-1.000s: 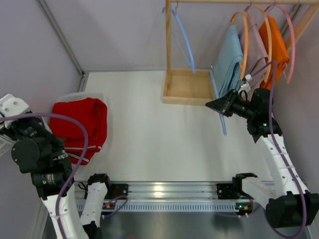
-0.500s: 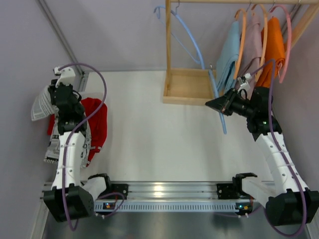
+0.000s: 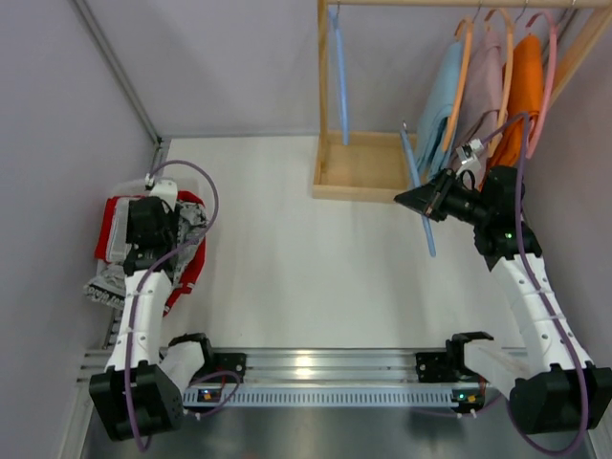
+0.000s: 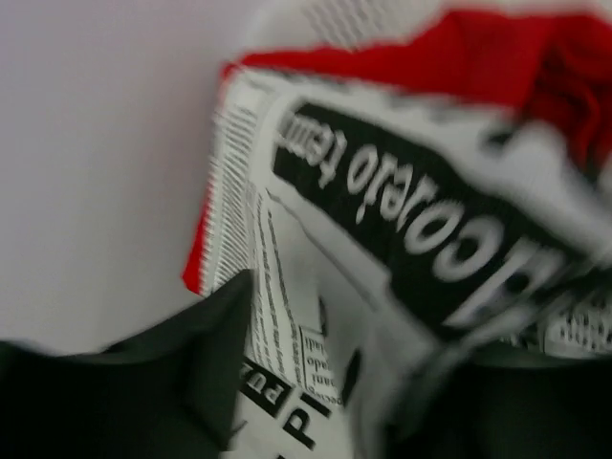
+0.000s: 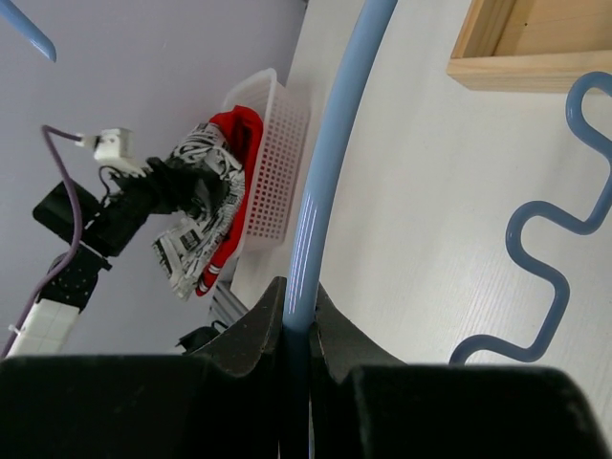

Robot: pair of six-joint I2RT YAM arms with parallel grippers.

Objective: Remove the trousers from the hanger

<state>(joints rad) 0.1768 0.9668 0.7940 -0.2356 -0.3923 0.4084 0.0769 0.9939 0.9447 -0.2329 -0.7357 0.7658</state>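
Observation:
My left gripper is low over the white basket at the far left. Its jaws stand apart, and the white trousers with black print lie loose between and under the fingers. These printed trousers drape over the red trousers and spill past the basket's near side. My right gripper is shut on the bar of a blue hanger, held bare above the table. On hangers at the rack hang light blue trousers, dusty mauve trousers and orange trousers.
The wooden rack's tray base stands at the back middle, its post rising at the left. A second blue hanger hangs bare beside that post. Purple walls close in on the left and right. A metal rail runs along the near edge.
My left arm has come down onto the basket with the printed trousers, and its jaws have opened. The bare hanger on the rack has swung. The right arm has not moved.

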